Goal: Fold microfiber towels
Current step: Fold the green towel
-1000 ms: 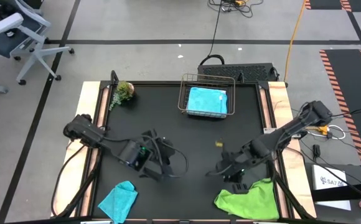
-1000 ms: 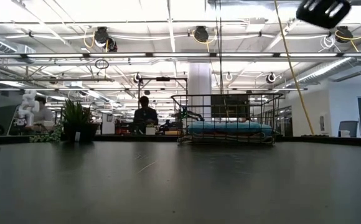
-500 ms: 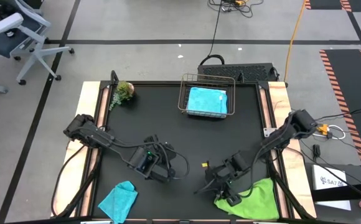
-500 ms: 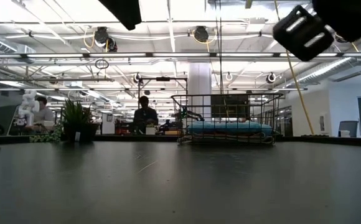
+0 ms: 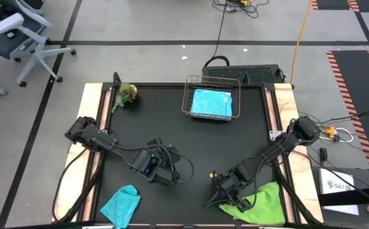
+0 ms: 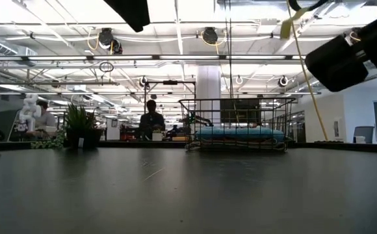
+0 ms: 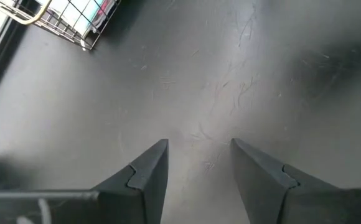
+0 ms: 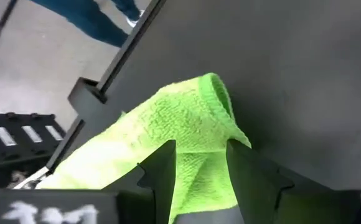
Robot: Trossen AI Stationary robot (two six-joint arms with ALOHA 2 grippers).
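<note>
The lime green towel point(image 5: 264, 202) lies crumpled at the mat's near right corner. My right gripper point(image 8: 200, 149) stands open at the towel's left end point(image 5: 226, 203), pointing steeply down, with one finger on each side of a raised fold point(image 8: 211, 93). My left gripper point(image 7: 198, 146) hangs open over bare mat point(image 5: 172, 173), left of centre, with nothing between its fingers. A teal towel point(image 5: 121, 202) lies bunched at the near left edge. A sky blue towel point(image 5: 211, 103) lies in the wire basket point(image 5: 187, 95) at the far side. My right gripper's open fingers point(image 8: 162, 165) straddle the lime green towel's raised fold point(image 8: 196, 140) near its left end, coming from above at a slant. The towel lies slack on the mat. I cannot tell whether the fingers touch the cloth.
A small potted plant point(image 5: 126, 93) stands at the far left corner. Wooden rails point(image 5: 90, 102) run along the left and right sides of the black mat. Bare mat point(image 5: 191, 140) stretches between the basket and the two grippers. A person sits in the room beyond the table point(image 6: 151, 120).
My right gripper has come down and toward the near edge, rolling as it went, and now stands at the lime green towel's left end. My left gripper has sunk a little over the mat and then kept still. The towels have not moved.
</note>
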